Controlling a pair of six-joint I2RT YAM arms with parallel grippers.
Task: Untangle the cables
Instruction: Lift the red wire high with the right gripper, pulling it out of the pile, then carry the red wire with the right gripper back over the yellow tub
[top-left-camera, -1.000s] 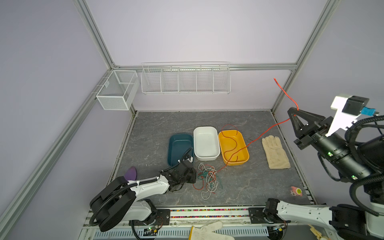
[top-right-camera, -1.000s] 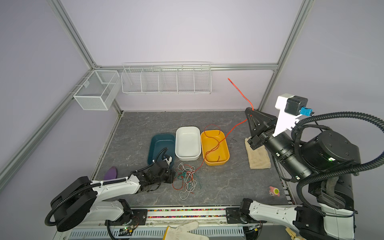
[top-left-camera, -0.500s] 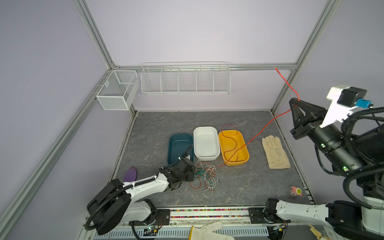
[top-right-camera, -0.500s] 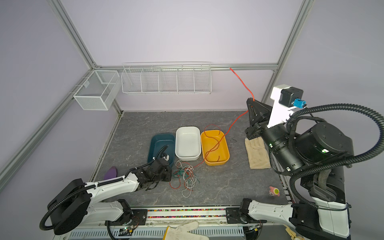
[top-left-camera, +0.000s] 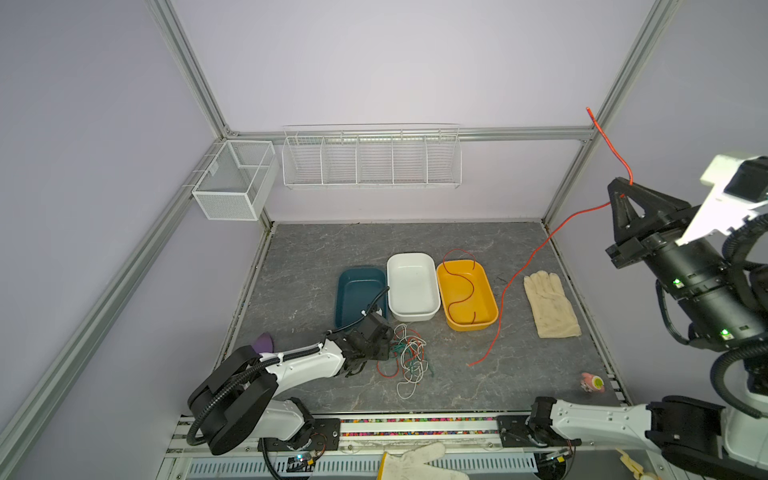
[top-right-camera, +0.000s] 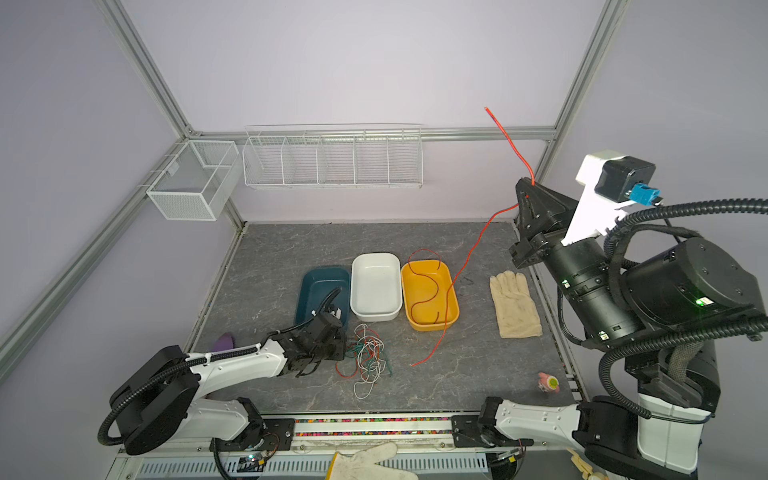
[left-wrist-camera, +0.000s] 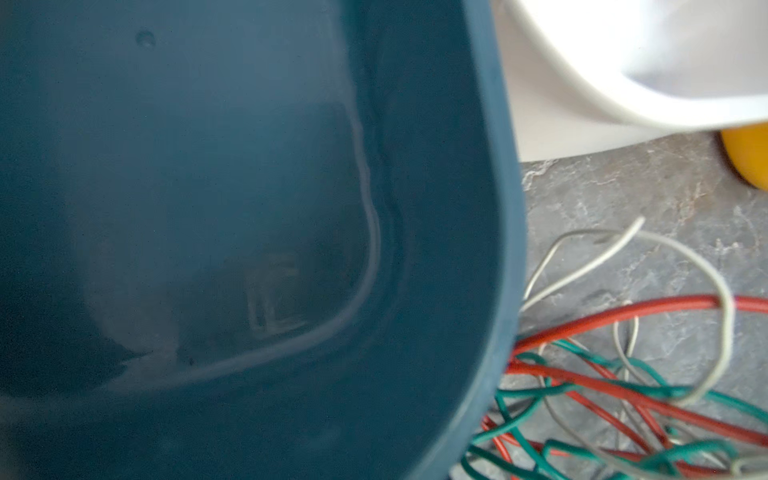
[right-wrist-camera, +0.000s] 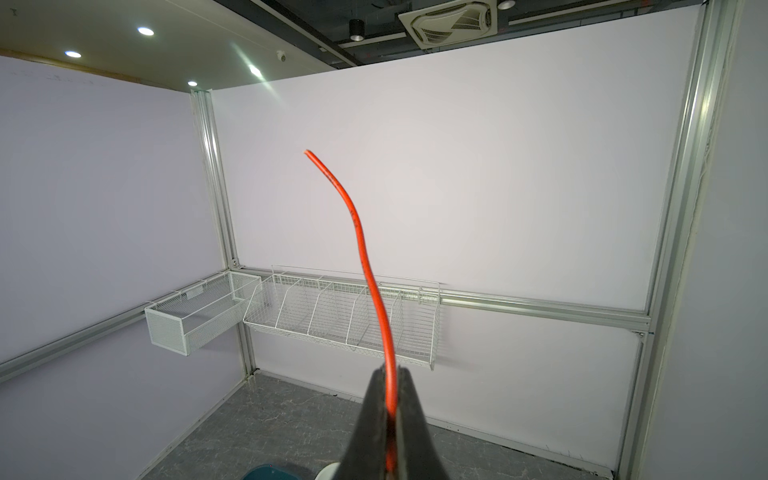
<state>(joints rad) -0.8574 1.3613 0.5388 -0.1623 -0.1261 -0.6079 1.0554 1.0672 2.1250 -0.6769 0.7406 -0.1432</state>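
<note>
The right pincer (right-wrist-camera: 388, 399) is clenched on the red-orange cable (right-wrist-camera: 360, 245). Its wrist view shows two dark jaws pressed together on the strand, with the short free end curving up in front of the back wall. Everything below the grip is hidden there.

In both top views the right pincer (top-left-camera: 621, 194) (top-right-camera: 527, 192) is raised high at the right. The long part of the red-orange cable (top-left-camera: 536, 249) slants from it down to the surface (top-left-camera: 415, 241), and its end lies well apart from the tangle (top-left-camera: 409, 357). In a top view this strand passes clear of the yellow tray (top-left-camera: 490, 299). In a top view it crosses in front of the yellow tray (top-right-camera: 428, 326) at the near right corner.

The left pincer (top-left-camera: 384, 351) sits low on the surface at the left edge of the tangle, closed. Its fingertips are hidden under the wrist housing in both top views and do not appear in its own wrist view, so I cannot tell whether it pinches a strand.

That wrist view is blurred and mostly filled by the teal tray (left-wrist-camera: 249, 208). It also shows a corner of the white tray (left-wrist-camera: 623, 62), and red, green and white loops of the tangle (left-wrist-camera: 623, 395) beside the teal rim.

Only the top views show a dark red cable (top-left-camera: 473, 286) lying in the yellow tray with one loop over its far rim, and a glove (top-left-camera: 548, 303) at the right.
</note>
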